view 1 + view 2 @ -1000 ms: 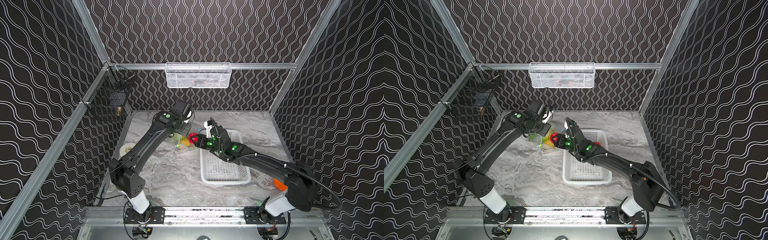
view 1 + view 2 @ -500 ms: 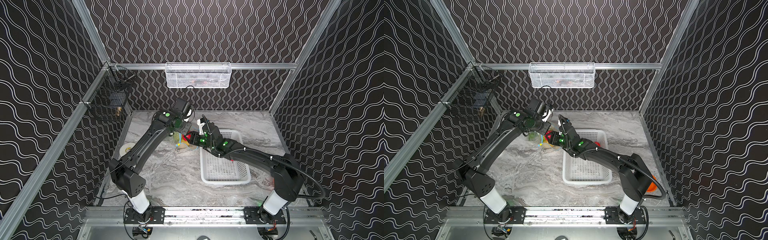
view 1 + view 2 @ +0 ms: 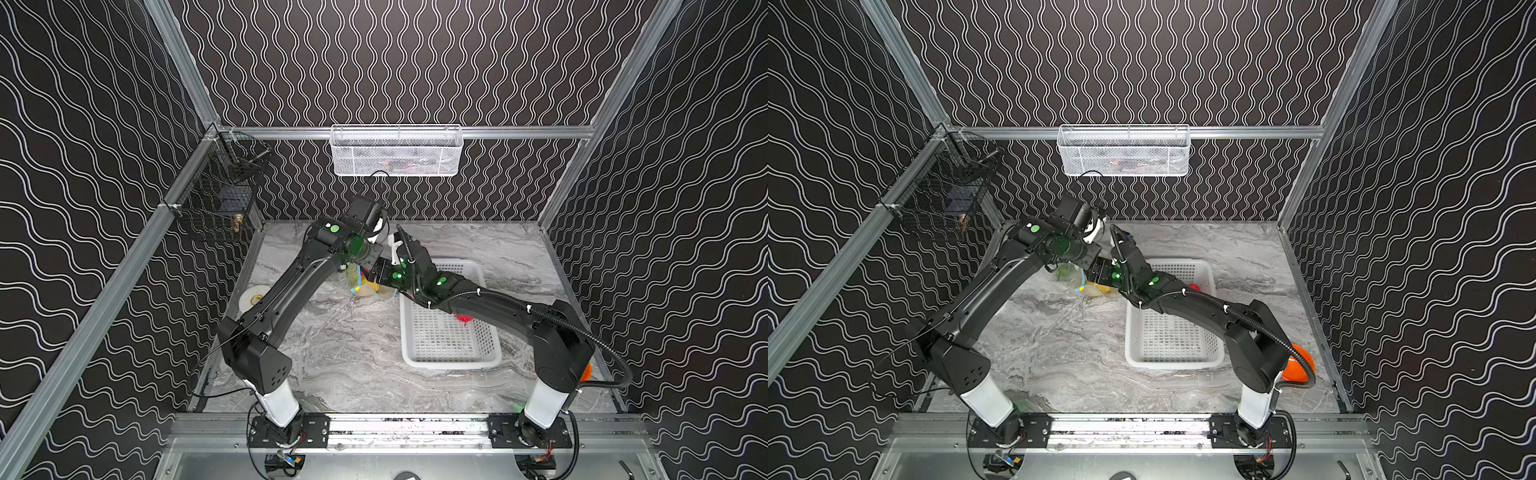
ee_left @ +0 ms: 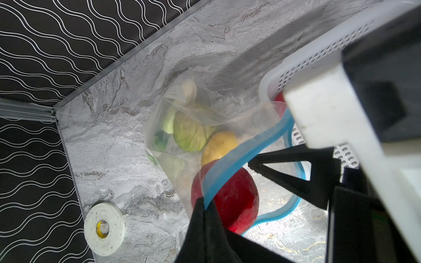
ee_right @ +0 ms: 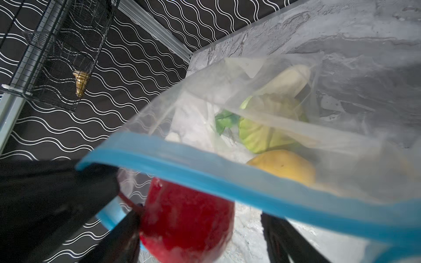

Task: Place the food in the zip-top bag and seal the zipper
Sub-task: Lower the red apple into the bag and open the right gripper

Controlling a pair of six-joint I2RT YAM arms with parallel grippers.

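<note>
Pushed the right gripper [image 5: 200,211] further toward the left gripper [image 4: 205,205] since a second ago — jaws now spread and released, red fruit [image 5: 186,218] lying between them, close against one finger, clear of the other. Sits in the mouth of the zip-top bag [image 4: 205,113], under the zipper [image 4: 239,157]. Clenched on that blue strip just beside the fruit: left gripper. Deeper in, beyond both tools' tips: yellow piece [image 4: 218,145], green cabbage [image 4: 191,132], pale radish [image 4: 190,90]. Behind the right gripper, under its arm — white perforated basket [image 3: 451,363].
</note>
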